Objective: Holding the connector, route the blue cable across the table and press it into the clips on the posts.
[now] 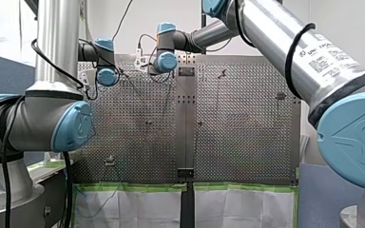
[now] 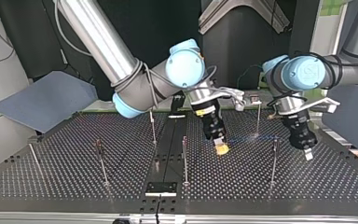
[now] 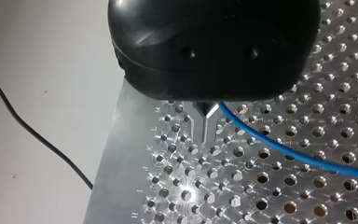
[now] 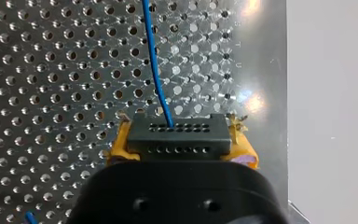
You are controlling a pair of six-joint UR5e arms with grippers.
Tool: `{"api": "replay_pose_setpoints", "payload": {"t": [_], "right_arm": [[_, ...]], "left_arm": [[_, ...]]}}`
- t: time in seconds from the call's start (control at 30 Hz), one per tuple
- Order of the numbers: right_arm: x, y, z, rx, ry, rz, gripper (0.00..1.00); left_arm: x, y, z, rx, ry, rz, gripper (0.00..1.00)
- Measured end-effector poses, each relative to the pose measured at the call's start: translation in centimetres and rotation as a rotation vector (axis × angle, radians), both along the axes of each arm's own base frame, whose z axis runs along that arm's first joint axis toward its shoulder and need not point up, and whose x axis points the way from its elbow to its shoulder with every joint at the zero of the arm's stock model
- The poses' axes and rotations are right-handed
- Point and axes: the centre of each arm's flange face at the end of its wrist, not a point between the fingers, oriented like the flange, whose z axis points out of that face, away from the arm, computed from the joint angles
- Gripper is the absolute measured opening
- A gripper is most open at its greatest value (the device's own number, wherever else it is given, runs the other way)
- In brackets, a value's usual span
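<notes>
In the right wrist view my right gripper (image 4: 177,142) is shut on a black connector (image 4: 177,135), which sits between its yellow pads (image 4: 119,147). The blue cable (image 4: 156,70) leaves the connector's face and runs ahead over the perforated table. In the left wrist view my left gripper (image 3: 205,126) has its metal fingertips shut on the blue cable (image 3: 284,149), low over the plate near its edge. In the top view my right gripper (image 2: 221,148) hangs near the middle and my left gripper (image 2: 308,155) is at the right. A thin post (image 2: 273,161) stands between them.
Several thin posts stand on the table (image 2: 51,186), among them one (image 2: 184,158) near the middle and one (image 2: 102,163) further left. A black plate (image 2: 161,188) lies at the near edge. A thin black wire (image 3: 32,133) lies off the table beside my left gripper.
</notes>
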Motion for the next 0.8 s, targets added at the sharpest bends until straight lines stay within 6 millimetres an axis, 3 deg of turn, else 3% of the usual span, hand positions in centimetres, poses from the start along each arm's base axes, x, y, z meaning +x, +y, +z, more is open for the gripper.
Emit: {"api": "replay_pose_setpoints", "payload": {"t": [0.3,0.8], "right_arm": [[-0.4,-1.0,1.0,-0.012,-0.016,-0.013,0.00],[-0.8,-1.8,1.6,-0.013,-0.018,-0.026,0.00]], "left_arm": [[2.3,0.9,-2.1,-0.002,0.016,-0.023,0.00],[3.1,2.4,-1.7,-0.021,-0.003,-0.040,0.00]]}}
